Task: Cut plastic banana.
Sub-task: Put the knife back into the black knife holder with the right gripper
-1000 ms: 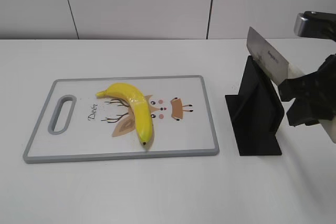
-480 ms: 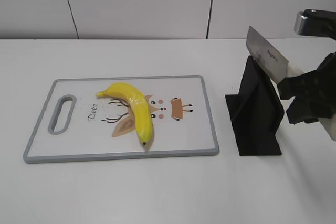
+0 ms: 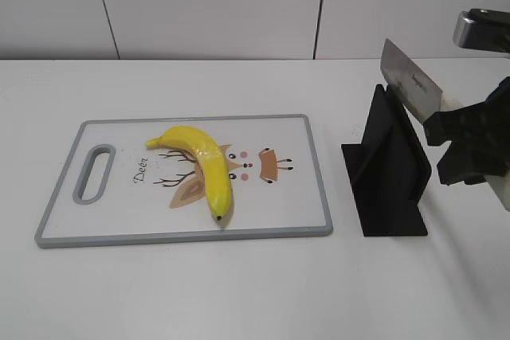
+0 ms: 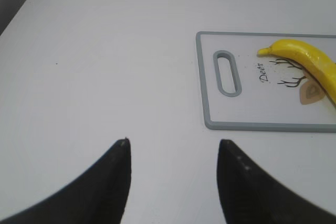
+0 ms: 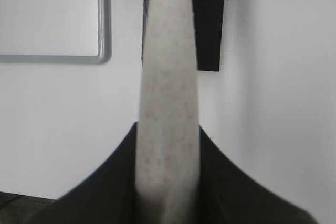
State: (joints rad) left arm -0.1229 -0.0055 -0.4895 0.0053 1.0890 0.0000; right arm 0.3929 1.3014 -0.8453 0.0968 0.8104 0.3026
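White panelled walls are seen behind the white table (image 3: 239, 292), on which a grey-rimmed cutting board (image 3: 319, 197) printed with a deer drawing is laid. The plastic banana (image 3: 203, 165) is found lying on the board's middle, its dark tip turned toward the near edge and its stem toward the handle slot at the left. Just beside the board's right edge, a black knife stand (image 3: 390, 173) is placed upright. Above the stand, a knife (image 3: 409, 85) is held by the right end effector (image 3: 466, 145), which is clamped on the pale handle (image 5: 168, 103), with the blade tilted up and to the left. The left end effector (image 4: 173, 153) is kept apart from the board, over bare table, its fingers (image 4: 113, 182) spread wide with nothing between them.
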